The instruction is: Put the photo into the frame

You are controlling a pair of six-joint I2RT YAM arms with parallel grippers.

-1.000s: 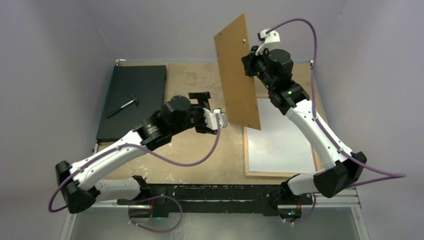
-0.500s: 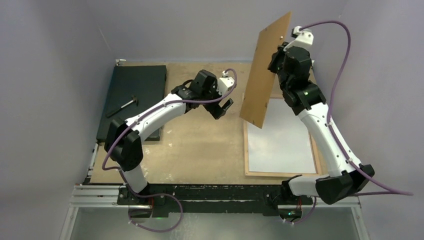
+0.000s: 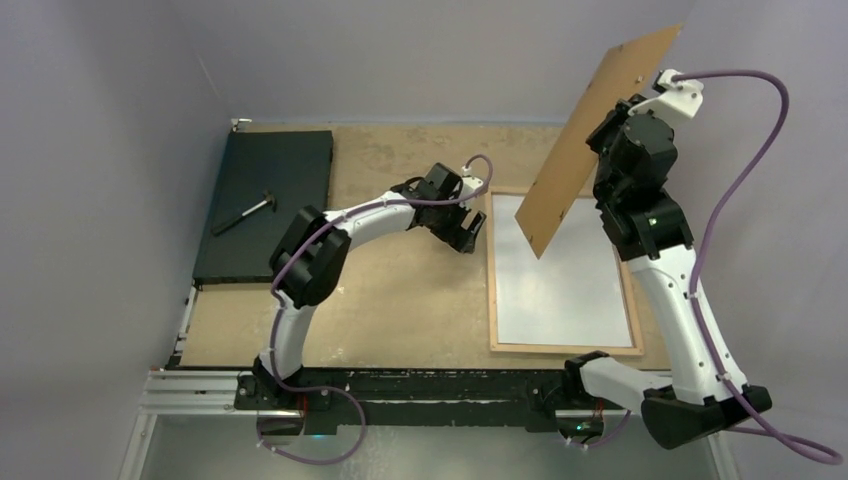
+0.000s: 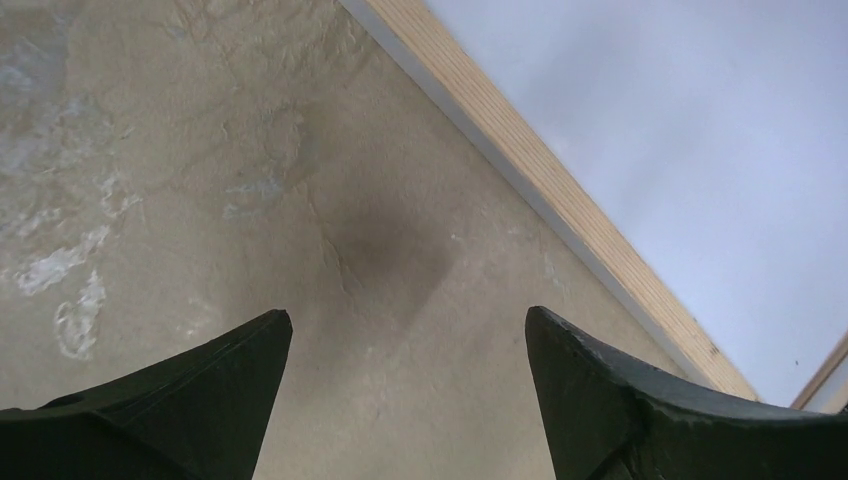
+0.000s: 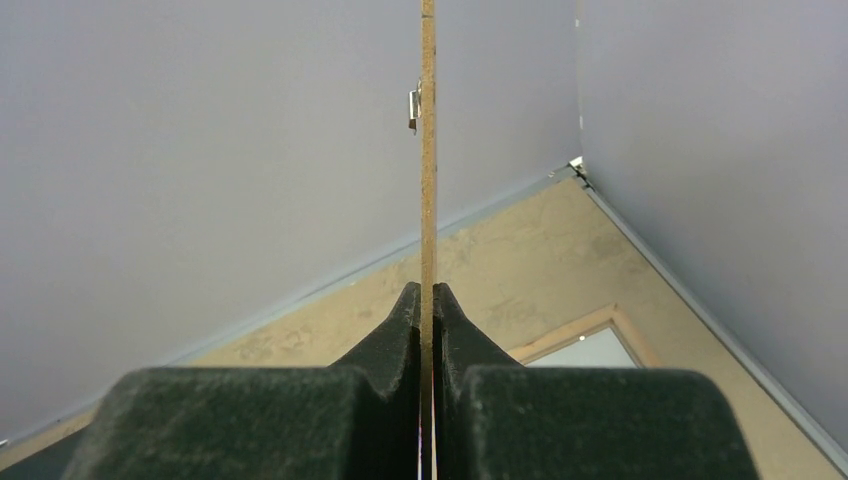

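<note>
The table point(image 3: 400, 300) fills the middle of the top view. The frame point(image 3: 492, 280) lies flat right of centre, wooden edges up. A white sheet point(image 3: 560, 280) fills its opening; whether that is the photo's back cannot be told. A brown backing panel point(image 3: 600, 140) hangs tilted at upper right, above the frame's far end. A black board point(image 3: 265, 200) lies at upper left, carrying a small tool point(image 3: 245, 212). The right gripper point(image 5: 427, 300) is clamped on the panel's edge. The left gripper point(image 4: 405, 380) hovers with fingers apart over bare table, just left of the frame's rail.
</note>
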